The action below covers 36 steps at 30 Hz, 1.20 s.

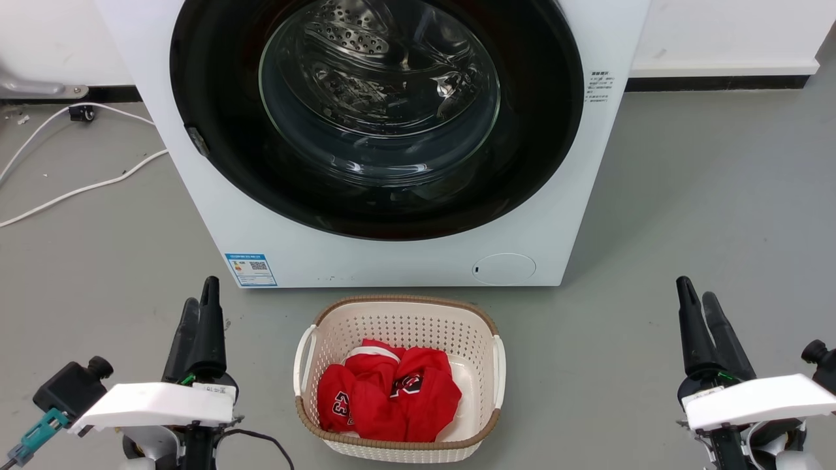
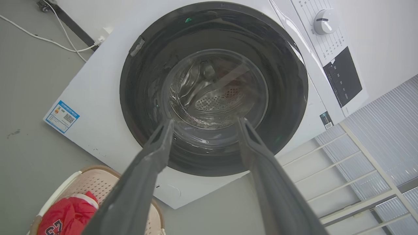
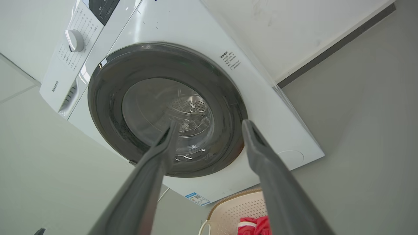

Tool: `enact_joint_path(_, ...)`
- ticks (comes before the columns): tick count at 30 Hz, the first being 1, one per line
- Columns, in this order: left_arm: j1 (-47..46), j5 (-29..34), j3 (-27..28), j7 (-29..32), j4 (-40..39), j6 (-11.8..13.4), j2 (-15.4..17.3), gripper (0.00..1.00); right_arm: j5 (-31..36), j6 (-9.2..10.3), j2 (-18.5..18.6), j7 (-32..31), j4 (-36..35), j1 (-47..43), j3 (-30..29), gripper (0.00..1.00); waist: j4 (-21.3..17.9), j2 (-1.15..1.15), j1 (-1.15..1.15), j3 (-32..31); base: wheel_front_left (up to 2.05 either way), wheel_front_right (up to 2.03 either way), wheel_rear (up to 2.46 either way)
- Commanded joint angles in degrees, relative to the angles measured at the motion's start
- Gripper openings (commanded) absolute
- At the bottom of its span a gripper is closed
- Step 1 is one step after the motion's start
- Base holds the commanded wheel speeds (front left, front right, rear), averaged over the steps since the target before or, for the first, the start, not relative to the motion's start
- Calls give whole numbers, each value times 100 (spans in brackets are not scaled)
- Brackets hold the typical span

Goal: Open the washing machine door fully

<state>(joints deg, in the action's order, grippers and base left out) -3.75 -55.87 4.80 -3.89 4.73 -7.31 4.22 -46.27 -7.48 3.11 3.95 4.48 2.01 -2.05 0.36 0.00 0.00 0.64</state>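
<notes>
The washing machine door point(image 1: 377, 111) is shut flush. Left jaws and right jaws are spread open, empty, well short of it.

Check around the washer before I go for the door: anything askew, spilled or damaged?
Nothing looks damaged or spilled. The washing machine door sits shut and flush. The laundry basket stands upright, red jerseys inside. The one untidy thing: loose white cables trailing over the floor left of the machine.
</notes>
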Motion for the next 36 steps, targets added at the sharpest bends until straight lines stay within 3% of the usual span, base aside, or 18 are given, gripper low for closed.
enact_joint_path(1,-36,228,-11,-66,-125,-13,56,100,241,-1,3,59,-95,7,-9,100,3,0,0,-1,0,0,0)
enact_joint_path(16,-28,1605,-94,-326,-130,-16,196,100,1392,-1,-5,264,-90,37,-17,100,-15,0,0,-11,0,0,0)
enact_joint_path(36,-118,2949,-128,-620,-66,-19,249,100,2587,-1,-14,430,-87,125,0,100,-28,0,0,11,0,0,0)
